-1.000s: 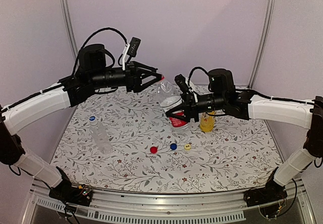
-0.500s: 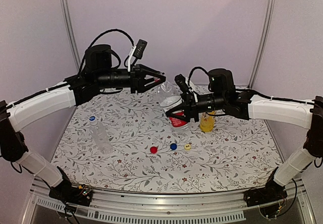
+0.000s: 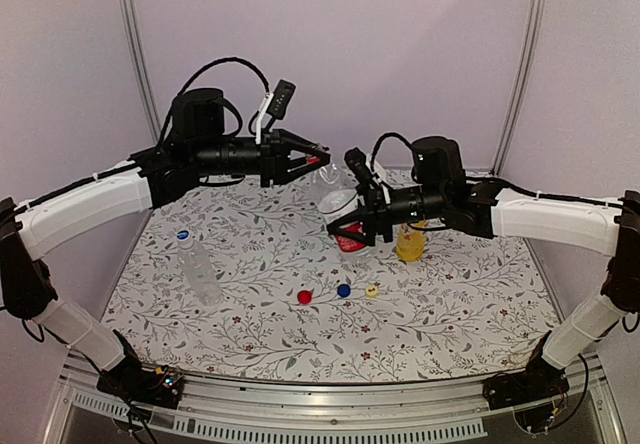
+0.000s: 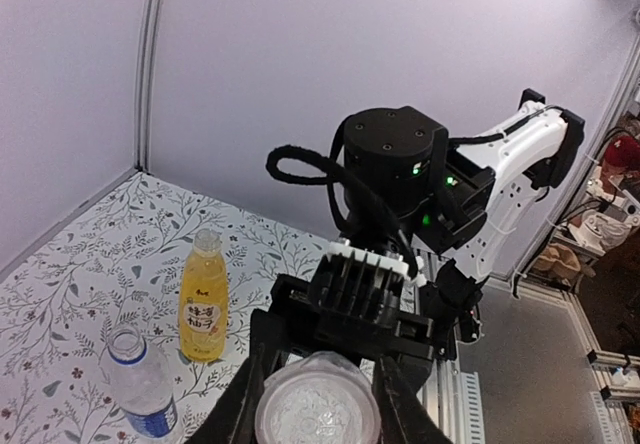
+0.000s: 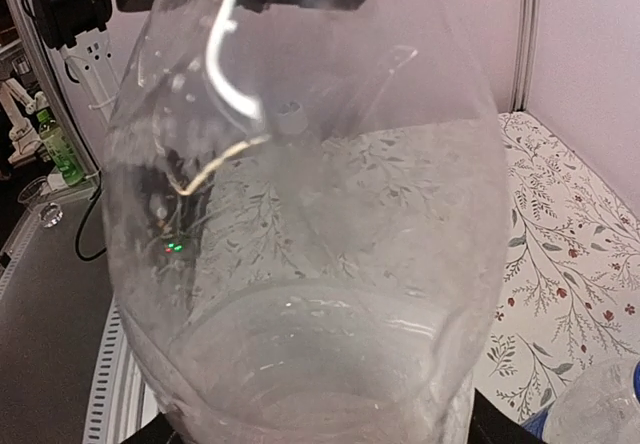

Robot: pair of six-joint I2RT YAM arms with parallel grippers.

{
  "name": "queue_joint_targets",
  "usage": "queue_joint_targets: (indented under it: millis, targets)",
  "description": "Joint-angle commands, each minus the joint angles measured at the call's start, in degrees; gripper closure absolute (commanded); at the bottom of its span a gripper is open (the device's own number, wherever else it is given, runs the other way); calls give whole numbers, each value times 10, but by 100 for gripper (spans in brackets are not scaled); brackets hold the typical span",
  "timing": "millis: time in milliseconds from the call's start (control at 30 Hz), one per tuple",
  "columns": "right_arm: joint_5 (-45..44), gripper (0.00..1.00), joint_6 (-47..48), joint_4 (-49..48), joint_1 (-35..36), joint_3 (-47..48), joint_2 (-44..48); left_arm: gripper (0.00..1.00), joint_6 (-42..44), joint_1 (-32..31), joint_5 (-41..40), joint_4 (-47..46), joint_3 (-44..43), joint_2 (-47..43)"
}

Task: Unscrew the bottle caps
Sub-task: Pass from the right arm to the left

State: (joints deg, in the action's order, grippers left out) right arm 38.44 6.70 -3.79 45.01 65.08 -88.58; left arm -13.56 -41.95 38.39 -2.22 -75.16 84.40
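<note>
On the yellow bottle (image 4: 203, 304): a pale label, with a small dark mark near its top and larger orange characters stacked in a column below. Possibly Chinese script, but too small to make out a single character with any certainty.

On the clear bottle with the blue label (image 4: 141, 382): a blue band low on the body, lettering not legible.

On the bottle with the red-and-white label (image 3: 348, 243): only patches of red and white, mostly hidden, no letters to make out.

Nothing readable as a word, brand or number in any view.
</note>
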Motion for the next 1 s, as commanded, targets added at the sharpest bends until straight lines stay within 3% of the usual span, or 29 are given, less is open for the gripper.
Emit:
queue_joint_targets:
  millis: [0, 67, 167, 400, 600, 967]
  targets:
    - [-32, 28, -8, 21, 2, 5, 7, 100, 31, -3, -7, 14, -28, -19]
    - [-45, 14, -12, 25, 2, 2, 15, 100, 45, 0, -22, 38, -32, -24]
    - [-63, 2, -15, 36, 1, -3, 32, 100, 73, 4, -64, 83, -43, -31]
    - [-132, 1, -18, 45, 0, -29, 89, 100, 155, 9, -203, 186, -78, -20]
    - [-171, 1, -18, 59, -2, -40, 126, 100, 176, 17, -281, 208, -96, 22]
    - [-222, 1, -22, 52, -9, -65, 153, 100, 159, 43, -306, 137, -79, 110]
